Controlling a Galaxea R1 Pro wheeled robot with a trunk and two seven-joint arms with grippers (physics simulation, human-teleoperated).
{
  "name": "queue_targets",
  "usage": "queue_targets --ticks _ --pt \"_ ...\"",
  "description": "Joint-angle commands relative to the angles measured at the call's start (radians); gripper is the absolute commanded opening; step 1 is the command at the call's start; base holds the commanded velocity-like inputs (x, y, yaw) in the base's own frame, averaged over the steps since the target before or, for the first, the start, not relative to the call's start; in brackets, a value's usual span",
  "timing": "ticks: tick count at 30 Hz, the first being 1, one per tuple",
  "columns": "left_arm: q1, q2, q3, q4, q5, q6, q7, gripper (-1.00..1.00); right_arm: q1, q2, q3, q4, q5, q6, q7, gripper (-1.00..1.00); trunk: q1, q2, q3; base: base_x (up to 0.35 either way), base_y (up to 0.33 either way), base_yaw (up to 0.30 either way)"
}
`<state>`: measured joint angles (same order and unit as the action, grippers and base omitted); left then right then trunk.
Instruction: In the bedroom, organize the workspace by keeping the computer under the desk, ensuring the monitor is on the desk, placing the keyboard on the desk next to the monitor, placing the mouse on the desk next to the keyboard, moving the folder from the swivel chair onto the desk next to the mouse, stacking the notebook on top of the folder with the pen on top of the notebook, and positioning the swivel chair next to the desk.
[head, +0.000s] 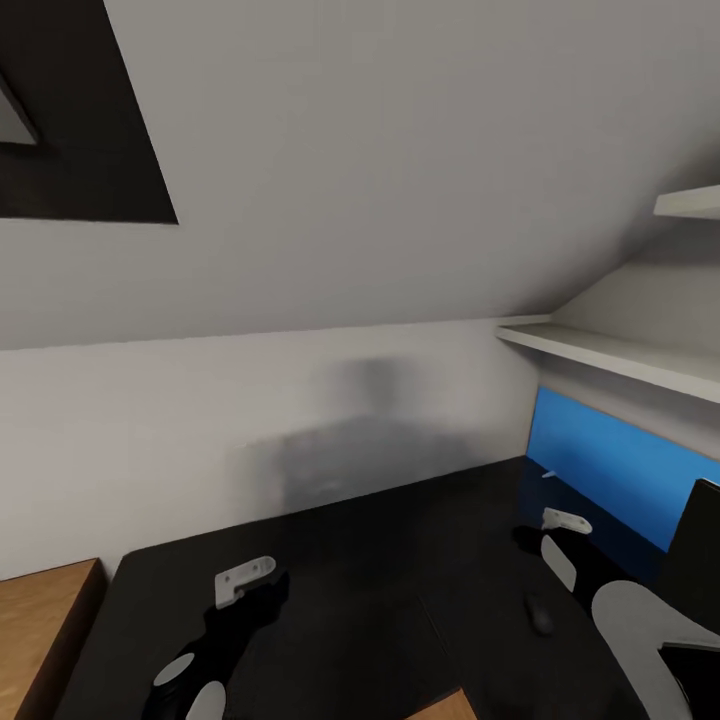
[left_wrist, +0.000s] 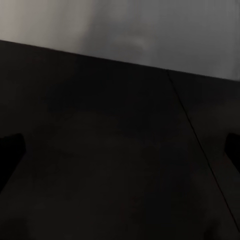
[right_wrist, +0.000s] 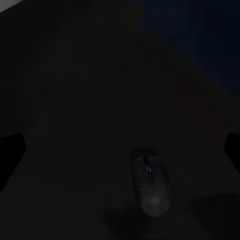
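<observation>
From my head camera, my left tool (head: 243, 580) and right tool (head: 563, 522) both hover low over the black bench (head: 380, 560), empty, and the mouse (head: 540, 614) lies on the bench just this side of my right tool, beside the forearm; the monitor's (head: 695, 545) dark edge stands at the far right before the blue panel (head: 610, 470), so I judge the mouse already set down. My left wrist camera shows bare bench (left_wrist: 100, 150) with finger tips at both edges, spread wide. My right wrist camera shows the mouse (right_wrist: 150, 185) on the bench between my parted fingers (right_wrist: 10, 150), untouched
</observation>
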<state>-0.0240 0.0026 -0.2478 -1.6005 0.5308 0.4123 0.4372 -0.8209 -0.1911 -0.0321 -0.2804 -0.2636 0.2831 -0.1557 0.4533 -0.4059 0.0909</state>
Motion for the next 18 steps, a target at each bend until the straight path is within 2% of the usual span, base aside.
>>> queue_targets --ticks 1,18 --pt "-0.001 0.0 -0.001 -0.002 0.009 0.002 0.009 1.0 0.001 0.0 -0.003 -0.001 -0.003 0.005 -0.003 1.0 0.004 -0.008 -0.004 0.001 0.0 0.0" --pt "-0.001 -0.001 0.001 -0.004 0.009 0.002 0.009 1.0 0.0 -0.002 -0.002 0.005 0.003 0.004 -0.003 1.0 0.069 -0.127 -0.057 0.0 0.0 0.0"
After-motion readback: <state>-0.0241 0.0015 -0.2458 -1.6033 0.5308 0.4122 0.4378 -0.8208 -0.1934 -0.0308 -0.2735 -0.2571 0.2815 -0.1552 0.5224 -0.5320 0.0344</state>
